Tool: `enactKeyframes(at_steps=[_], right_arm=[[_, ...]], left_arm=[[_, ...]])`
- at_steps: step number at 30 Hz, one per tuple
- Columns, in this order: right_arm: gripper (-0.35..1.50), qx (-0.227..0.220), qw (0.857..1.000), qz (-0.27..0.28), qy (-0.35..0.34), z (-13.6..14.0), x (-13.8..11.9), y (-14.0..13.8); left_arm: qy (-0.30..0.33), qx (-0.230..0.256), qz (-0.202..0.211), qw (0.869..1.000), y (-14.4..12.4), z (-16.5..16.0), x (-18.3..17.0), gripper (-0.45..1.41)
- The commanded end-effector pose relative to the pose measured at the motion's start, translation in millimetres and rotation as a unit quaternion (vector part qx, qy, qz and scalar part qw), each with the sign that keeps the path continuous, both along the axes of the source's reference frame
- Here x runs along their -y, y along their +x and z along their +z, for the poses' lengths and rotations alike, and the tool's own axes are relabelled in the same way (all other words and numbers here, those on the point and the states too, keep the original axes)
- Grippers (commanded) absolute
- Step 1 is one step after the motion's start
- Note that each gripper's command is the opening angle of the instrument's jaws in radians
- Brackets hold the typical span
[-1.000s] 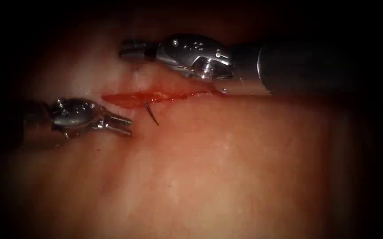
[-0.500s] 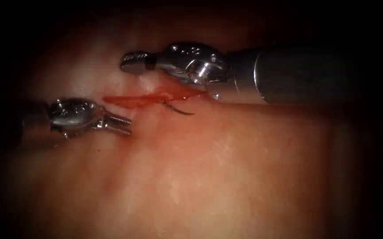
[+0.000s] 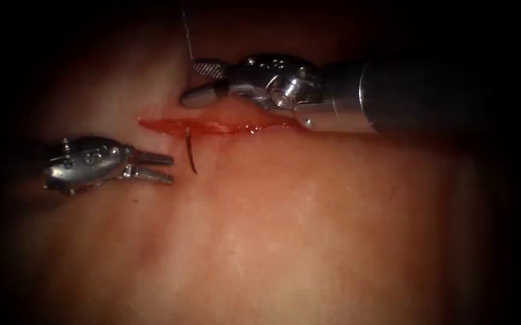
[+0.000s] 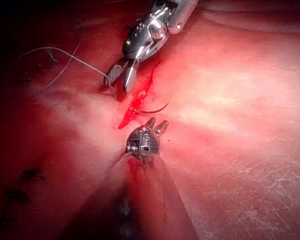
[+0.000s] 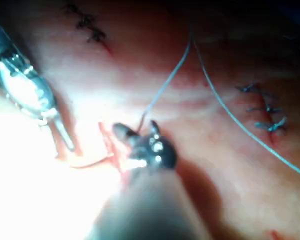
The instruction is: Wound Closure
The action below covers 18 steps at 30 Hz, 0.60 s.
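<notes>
Right end effector (image 3: 197, 83) jaws spread just above the cut (image 3: 212, 126), holding nothing; thread (image 4: 65, 55) runs past its upper jaw. Left end effector (image 3: 162, 167) open, empty, beside the needle (image 3: 191, 153). Needle sticks out of the tissue (image 3: 308, 229) below the cut's left end, other end buried.

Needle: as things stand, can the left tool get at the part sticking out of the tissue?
Probably yes. The left tool is open, holds nothing and points at the needle, which stands out of the tissue below the cut. Only bare tissue lies between them.
</notes>
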<state>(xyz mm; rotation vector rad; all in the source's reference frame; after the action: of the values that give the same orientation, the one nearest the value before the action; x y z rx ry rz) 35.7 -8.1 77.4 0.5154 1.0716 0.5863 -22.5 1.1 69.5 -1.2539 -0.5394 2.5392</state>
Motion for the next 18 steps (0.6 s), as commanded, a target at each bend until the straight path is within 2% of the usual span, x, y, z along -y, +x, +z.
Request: enactKeyframes(at_steps=[1, 4, 9, 12, 15, 18], right_arm=[[1.10, -0.001, 1.000, -0.001, -0.001, 0.4, -0.5, 0.6], [1.10, -0.005, 1.000, -0.001, -0.001, 0.5, -0.6, 0.5], [1.06, -0.010, 1.000, 0.002, -0.001, 0.6, -0.8, 0.3], [1.05, -0.010, 1.000, 0.003, -0.001, 0.6, -0.8, 0.1], [1.03, -0.012, 1.000, 0.004, -0.004, 0.8, -1.0, 0.0], [1.01, -0.014, 1.000, 0.004, -0.007, 0.9, -1.1, -0.2]], left_arm=[[-0.007, -0.001, 0.001, 1.000, -0.2, 0.3, 0.0, 0.22], [-0.030, -0.009, -0.003, 1.000, 0.9, -0.4, 0.8, 0.24], [-0.086, 0.005, -0.005, 0.996, 1.4, -0.2, 0.8, 0.41], [-0.107, 0.018, 0.006, 0.994, 1.1, -0.1, 0.7, 0.57], [-0.128, 0.033, 0.014, 0.991, 0.2, 0.5, 0.2, 0.83], [-0.135, 0.040, 0.022, 0.990, -0.6, 1.1, -0.2, 0.91]])
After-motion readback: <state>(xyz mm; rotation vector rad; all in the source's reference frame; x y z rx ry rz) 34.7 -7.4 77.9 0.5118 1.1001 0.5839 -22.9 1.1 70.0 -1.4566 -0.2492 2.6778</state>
